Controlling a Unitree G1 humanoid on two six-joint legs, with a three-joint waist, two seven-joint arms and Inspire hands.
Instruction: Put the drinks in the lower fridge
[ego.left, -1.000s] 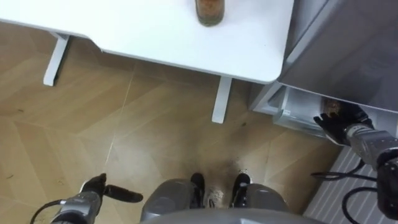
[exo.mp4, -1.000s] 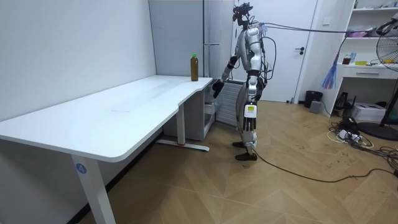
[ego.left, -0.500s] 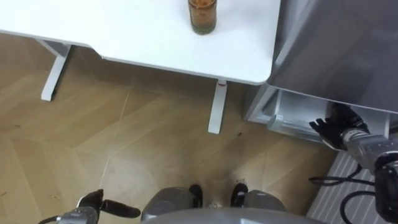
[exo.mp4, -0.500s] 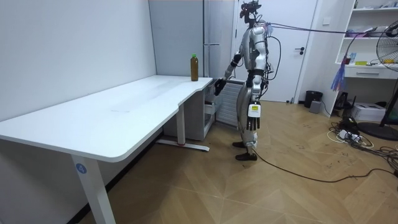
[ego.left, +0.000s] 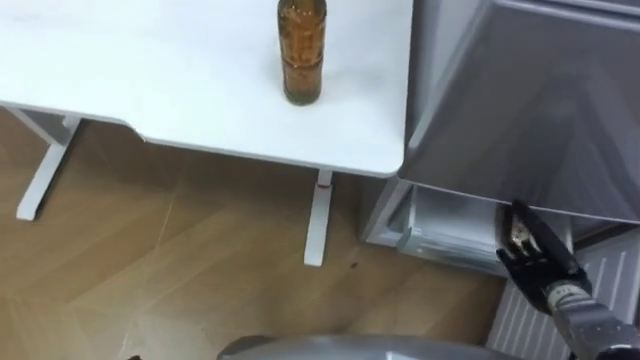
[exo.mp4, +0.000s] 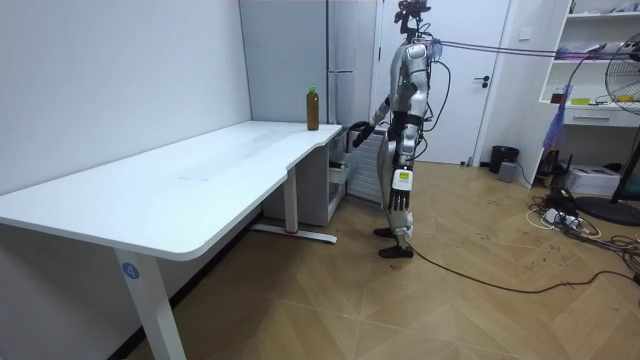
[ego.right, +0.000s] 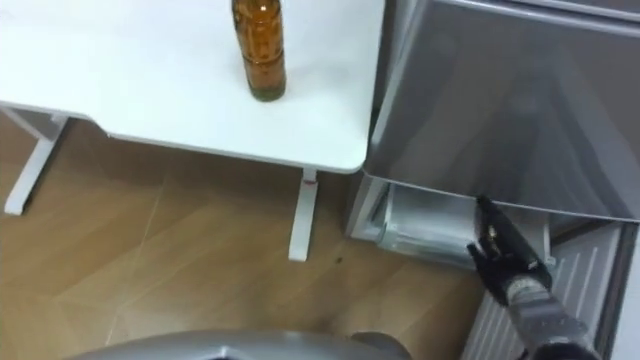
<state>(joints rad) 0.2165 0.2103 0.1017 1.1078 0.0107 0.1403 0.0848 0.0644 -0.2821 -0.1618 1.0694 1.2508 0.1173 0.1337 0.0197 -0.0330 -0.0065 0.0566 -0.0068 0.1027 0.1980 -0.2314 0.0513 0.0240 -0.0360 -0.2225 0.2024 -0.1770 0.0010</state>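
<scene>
Drink bottle (ego.left: 303, 55) stands upright on the surface (ego.left: 150, 80), up-left and well apart from the nearer right hand (ego.left: 535, 255), whose fingers (ego.left: 528, 226) are straight and empty.

bottle (ego.left: 302, 50) upright on table (ego.left: 150, 90) | right robot hand (ego.left: 535, 262) fingers straight, at fridge drawer (ego.left: 440, 225)

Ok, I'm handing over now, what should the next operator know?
Right robot hand: open, fingers straight, at the pulled-out lower fridge drawer.
Left robot hand: hangs at the robot's side.
Bottle: upright on the table, near the fridge, in neither hand.
Done: drawer open.
Left: fetch the bottle, put it in the drawer, probably close it.
</scene>
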